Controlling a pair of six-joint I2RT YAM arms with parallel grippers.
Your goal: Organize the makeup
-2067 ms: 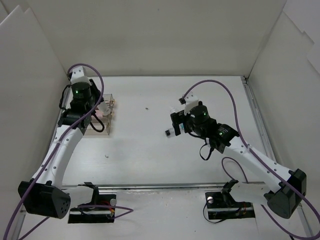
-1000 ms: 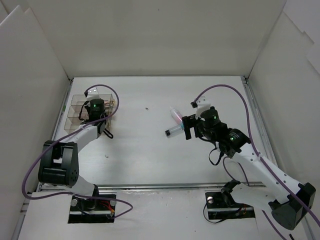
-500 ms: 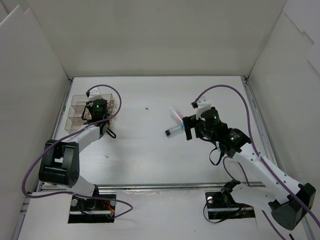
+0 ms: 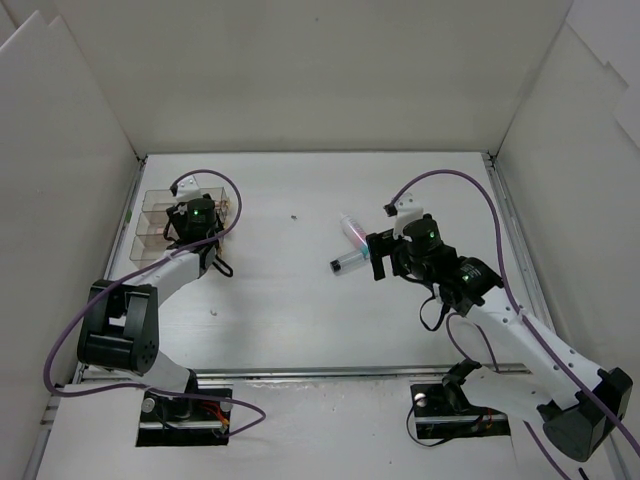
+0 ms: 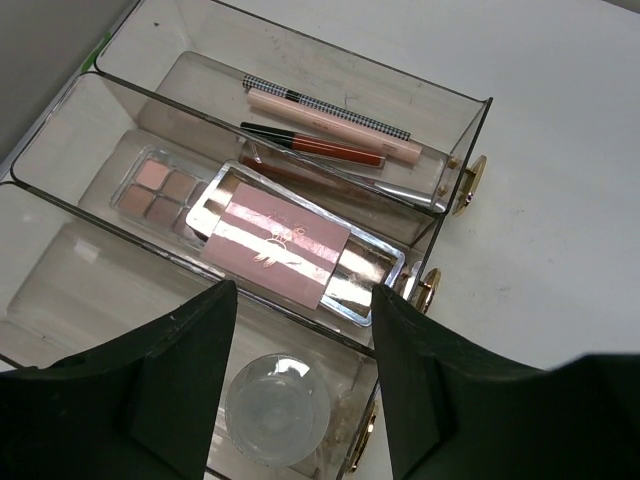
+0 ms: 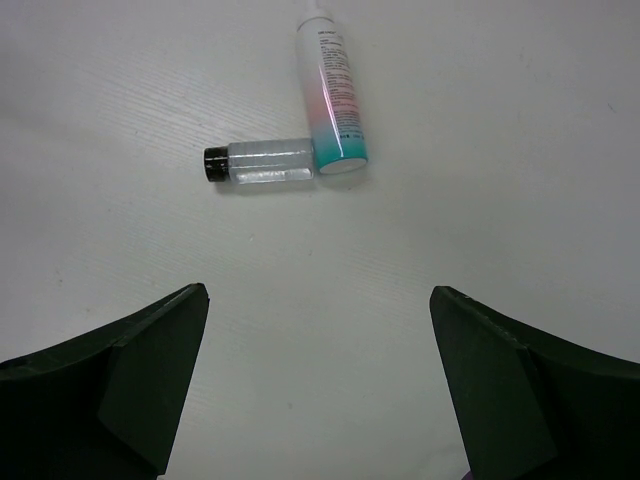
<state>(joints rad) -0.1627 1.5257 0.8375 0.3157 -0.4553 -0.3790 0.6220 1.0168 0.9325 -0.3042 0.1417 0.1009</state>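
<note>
Ahead of right pincer [image 6: 318, 292], clear bottle [image 6: 265, 162] touching pink-and-blue tube [image 6: 333, 90].

Robot lab cell, white board walls [image 4: 320, 80], white table [image 4: 290, 310], cabled arms [image 4: 520, 328]

clr plastic box [image 5: 380, 85], glossy compact [image 5: 290, 245], matt table [image 5: 560, 200]

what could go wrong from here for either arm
The clear bottle lies end-on against the pink-and-blue tube. If the open right gripper closes on one, it may knock the other, and both look round enough to roll. The left gripper hangs close over the clear box, so lifting carelessly might catch a wall.
</note>
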